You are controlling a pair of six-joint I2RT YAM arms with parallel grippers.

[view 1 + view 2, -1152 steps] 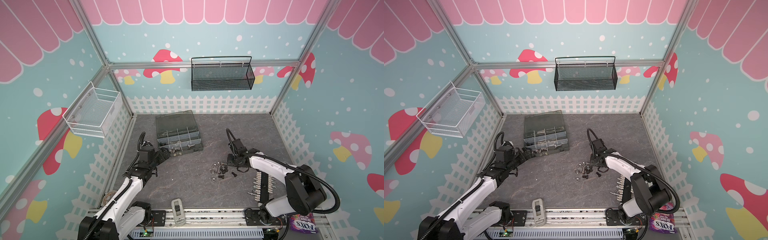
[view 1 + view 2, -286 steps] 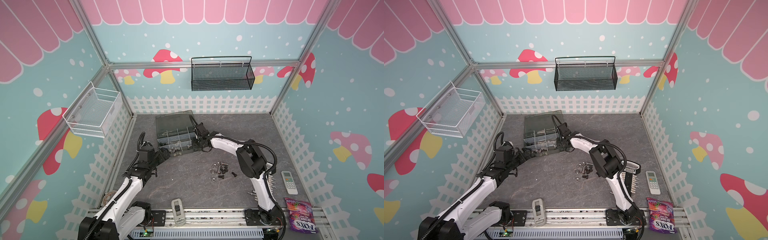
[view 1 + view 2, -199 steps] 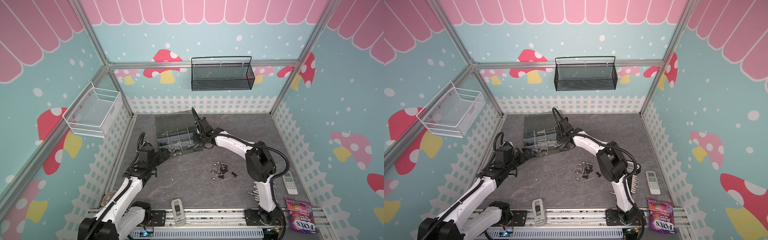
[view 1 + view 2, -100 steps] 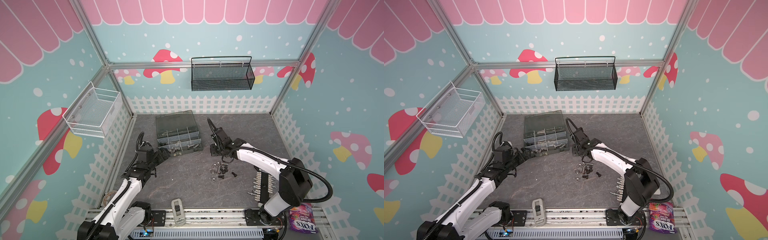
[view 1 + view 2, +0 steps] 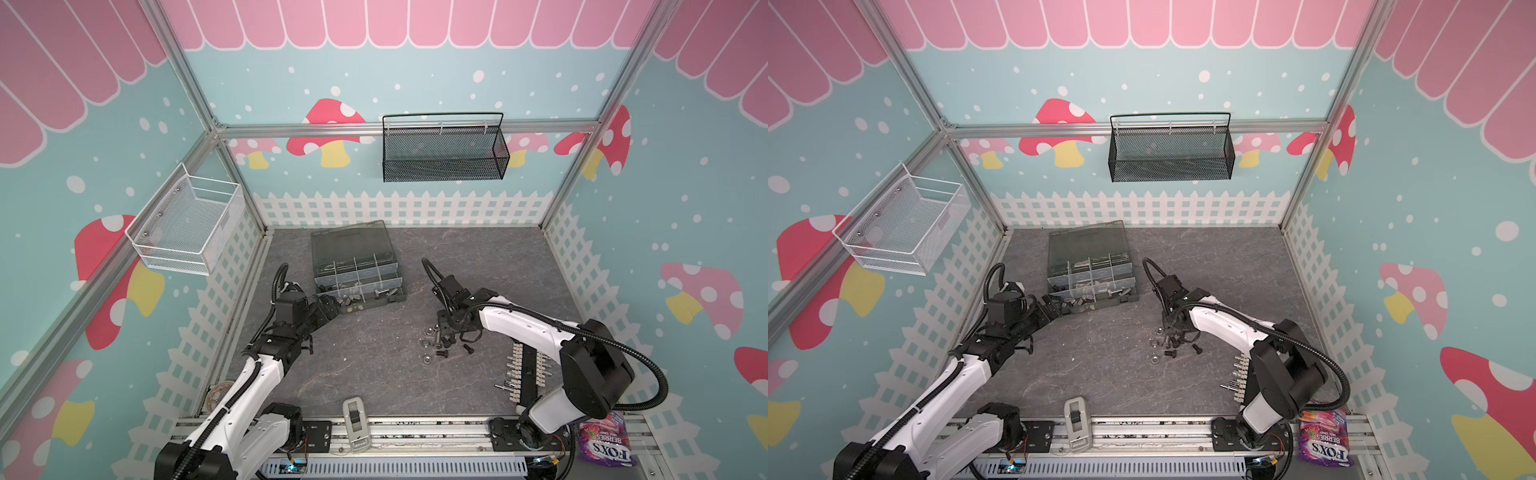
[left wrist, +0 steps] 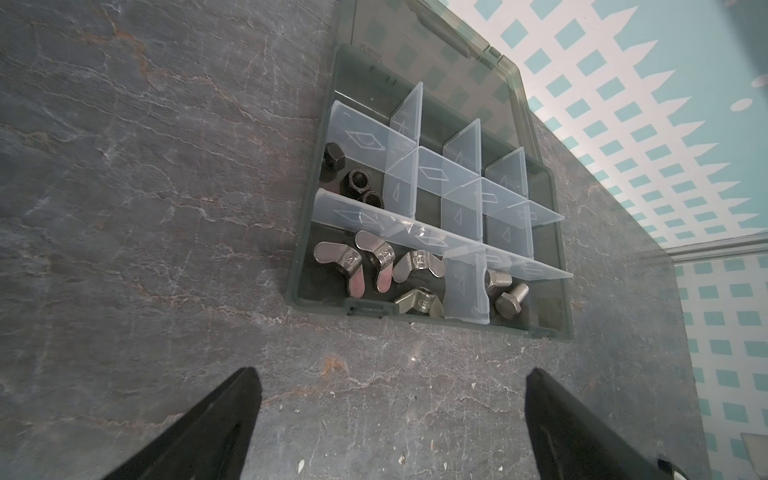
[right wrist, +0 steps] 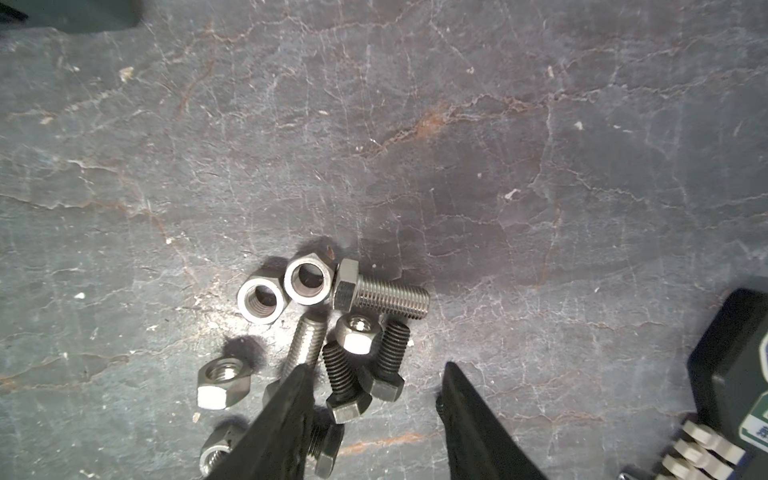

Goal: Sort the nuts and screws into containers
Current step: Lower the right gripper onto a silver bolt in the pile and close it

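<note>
Since the earlier frames the right arm point(image 5: 519, 328) has been swung back from the organizer box point(image 5: 400, 296) to the loose screws point(image 7: 382, 297) and nuts point(image 7: 307, 280) heaped on the counter point(image 5: 374, 374) just right of centre in both top views. There the right fingers point(image 7: 469, 415) are held partly open above the heap with nothing gripped. The left fingers point(image 6: 216, 424) are spread wide and empty before the box at centre left, in whose front containers point(image 6: 463, 286) wing nuts point(image 6: 374, 266) and silver screws point(image 6: 505, 291) are already laid.

White arms point(image 5: 519, 328), black joints point(image 5: 594, 374), ribbed cables point(image 5: 274, 286)
</note>
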